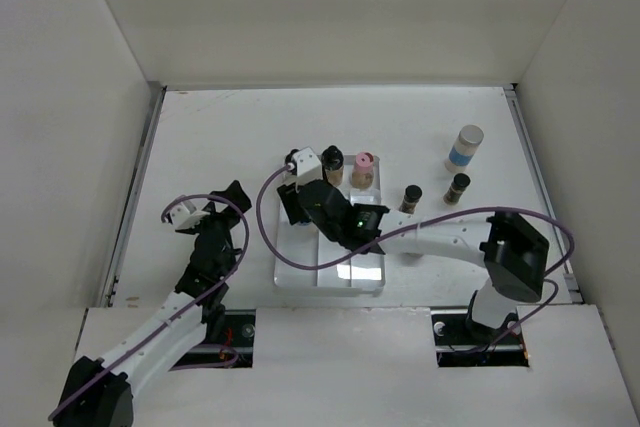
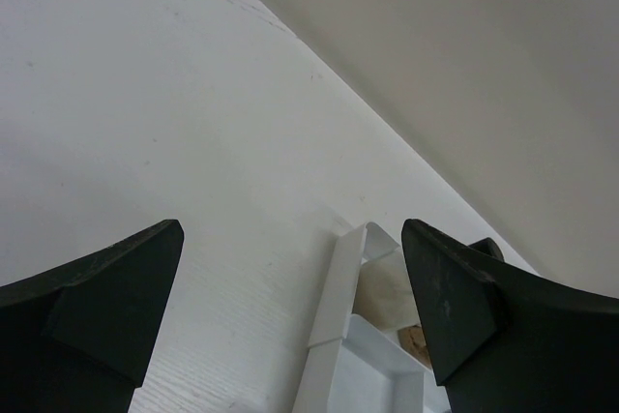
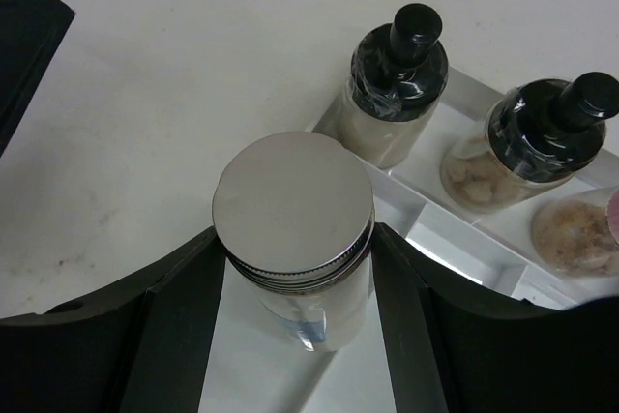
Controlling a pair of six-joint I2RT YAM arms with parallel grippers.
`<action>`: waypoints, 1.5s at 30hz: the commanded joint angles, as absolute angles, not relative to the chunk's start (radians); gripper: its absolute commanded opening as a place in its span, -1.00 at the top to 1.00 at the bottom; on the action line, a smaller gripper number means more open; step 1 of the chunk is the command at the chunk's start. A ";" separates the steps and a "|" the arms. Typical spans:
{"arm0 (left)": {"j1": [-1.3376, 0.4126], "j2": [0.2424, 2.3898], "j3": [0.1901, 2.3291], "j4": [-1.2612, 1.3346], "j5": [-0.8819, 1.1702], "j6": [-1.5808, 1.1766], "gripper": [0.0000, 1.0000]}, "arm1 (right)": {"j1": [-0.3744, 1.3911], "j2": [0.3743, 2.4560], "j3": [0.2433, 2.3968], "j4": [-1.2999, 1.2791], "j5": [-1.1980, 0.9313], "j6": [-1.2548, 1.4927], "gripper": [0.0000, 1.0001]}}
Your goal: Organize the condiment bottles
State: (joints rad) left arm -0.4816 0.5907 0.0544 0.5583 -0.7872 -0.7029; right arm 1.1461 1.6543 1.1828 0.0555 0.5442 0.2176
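The right gripper [image 3: 295,239] is clamping a silver-lidded jar [image 3: 293,195], its dark fingers [image 3: 184,316] pressing on both sides of the clear glass just below the lid. The jar is sitting upright in that grip, over the left side of the white divided tray [image 1: 315,277]; whether its base is touching the surface, I cannot tell.

Inside the tray's far end, a black-capped bottle [image 3: 392,84] is standing in the corner compartment nearest the jar. A second black-capped bottle [image 3: 542,132] is standing in the next compartment along. Beyond that, a pink-capped bottle [image 1: 363,169] is showing at the same far end.

Off to the right of the tray, three more are waiting on the table. One small brown bottle [image 1: 411,197] is standing nearest the tray and another small brown bottle [image 1: 457,188] is further right. A blue-labelled jar [image 1: 464,147] is standing just behind that one.

Over on the tray's left side, the left gripper [image 2: 290,239] is hanging with its fingers [image 2: 126,287] spread wide, nothing between them. It is looking at the tray's corner from well apart.
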 commanded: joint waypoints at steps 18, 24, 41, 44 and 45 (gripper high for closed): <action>-0.461 0.571 0.020 0.557 -0.713 -0.738 -1.00 | 1.131 1.749 0.994 0.641 0.764 0.273 -0.36; -0.466 0.580 0.025 0.557 -0.713 -0.738 -1.00 | 1.131 1.658 0.959 0.612 0.767 0.282 -0.75; -0.476 0.566 0.032 0.542 -0.696 -0.735 -1.00 | 0.445 1.117 0.965 -0.102 0.790 0.340 -1.00; -0.476 0.581 0.037 0.540 -0.693 -0.736 -1.00 | 0.244 1.173 0.991 -0.141 0.668 0.344 -1.00; -0.478 0.586 0.040 0.540 -0.690 -0.736 -1.00 | 0.196 1.199 1.006 -0.155 0.625 0.347 -1.00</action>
